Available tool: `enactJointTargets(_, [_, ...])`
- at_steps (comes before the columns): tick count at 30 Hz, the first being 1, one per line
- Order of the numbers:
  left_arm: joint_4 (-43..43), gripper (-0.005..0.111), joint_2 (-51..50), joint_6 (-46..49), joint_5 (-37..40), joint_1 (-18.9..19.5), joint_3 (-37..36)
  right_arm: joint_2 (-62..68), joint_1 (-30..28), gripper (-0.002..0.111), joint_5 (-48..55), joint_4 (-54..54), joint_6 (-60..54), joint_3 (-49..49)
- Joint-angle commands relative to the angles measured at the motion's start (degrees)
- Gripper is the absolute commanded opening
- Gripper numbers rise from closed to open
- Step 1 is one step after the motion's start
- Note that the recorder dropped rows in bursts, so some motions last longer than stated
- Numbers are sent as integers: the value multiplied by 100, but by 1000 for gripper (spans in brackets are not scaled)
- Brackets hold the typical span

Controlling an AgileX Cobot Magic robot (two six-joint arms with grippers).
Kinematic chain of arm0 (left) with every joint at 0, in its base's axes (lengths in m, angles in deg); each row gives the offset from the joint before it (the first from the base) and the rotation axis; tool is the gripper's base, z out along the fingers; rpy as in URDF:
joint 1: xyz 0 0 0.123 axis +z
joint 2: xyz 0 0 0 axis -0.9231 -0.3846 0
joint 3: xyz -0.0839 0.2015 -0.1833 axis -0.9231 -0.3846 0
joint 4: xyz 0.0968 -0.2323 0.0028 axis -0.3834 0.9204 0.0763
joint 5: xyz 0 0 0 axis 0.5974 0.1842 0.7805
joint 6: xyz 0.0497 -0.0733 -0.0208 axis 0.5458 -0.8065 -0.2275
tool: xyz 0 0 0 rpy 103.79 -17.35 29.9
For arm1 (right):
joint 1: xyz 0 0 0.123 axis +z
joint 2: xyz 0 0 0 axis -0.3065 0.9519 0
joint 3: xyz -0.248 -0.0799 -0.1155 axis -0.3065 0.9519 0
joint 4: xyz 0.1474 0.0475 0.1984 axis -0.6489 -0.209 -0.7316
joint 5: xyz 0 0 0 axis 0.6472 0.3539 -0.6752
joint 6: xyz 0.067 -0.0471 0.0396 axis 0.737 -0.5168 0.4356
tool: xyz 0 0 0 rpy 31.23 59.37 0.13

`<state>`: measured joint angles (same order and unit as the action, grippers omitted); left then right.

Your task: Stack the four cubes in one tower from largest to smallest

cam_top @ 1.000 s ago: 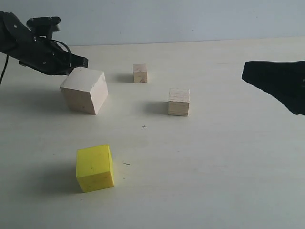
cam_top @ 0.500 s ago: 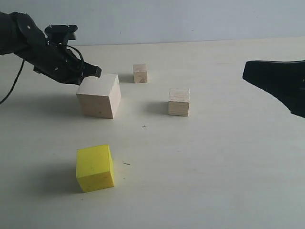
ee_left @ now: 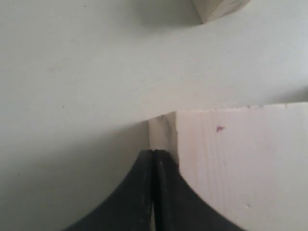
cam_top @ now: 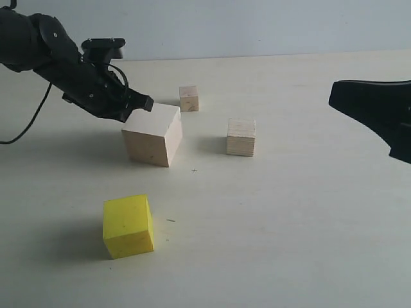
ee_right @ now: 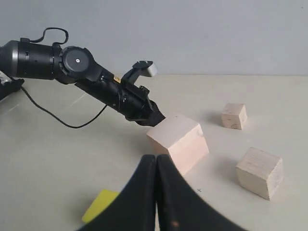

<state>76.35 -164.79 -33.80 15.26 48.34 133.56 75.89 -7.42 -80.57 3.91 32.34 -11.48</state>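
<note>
Pale tabletop (cam_top: 289, 224): the large bare-wood cube (cam_top: 153, 138) is nudged farther toward centre by the left gripper (cam_top: 146, 102) (jaws together, nothing held); stacking is not yet begun.

Yellow cube (ee_right: 98, 206) mostly hidden behind right pincer (ee_right: 155, 159), right wrist view. Large wood cube (ee_left: 240, 163) cropped, left wrist view; another cube (ee_left: 219, 8) there only corner, which one unclear.

Right gripper (ee_right: 156, 158) with dark fingers pressed together in the foreground, large pale wood cube (ee_right: 179, 140) just beyond, left gripper (ee_right: 156, 119) closed with its tip touching that cube's top edge, medium wood cube (ee_right: 260, 172) and small wood cube (ee_right: 234, 116) apart from it, corner of yellow cube (ee_right: 100, 206) near, pale table (ee_right: 53, 163).
</note>
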Motion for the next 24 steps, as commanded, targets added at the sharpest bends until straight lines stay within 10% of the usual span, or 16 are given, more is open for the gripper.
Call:
enactJointTargets(1, [273,0,258,-24,108,-156,23,29,19,0,340,14,-57,-39])
enactJointTargets(14, [84,0,355,130,-1108,-215,249,29,19,0,579,-35,-254,-39])
enactJointTargets(24, [194,0,-311,453,45,-215,1198,29,19,0,482,-49,-243,-39])
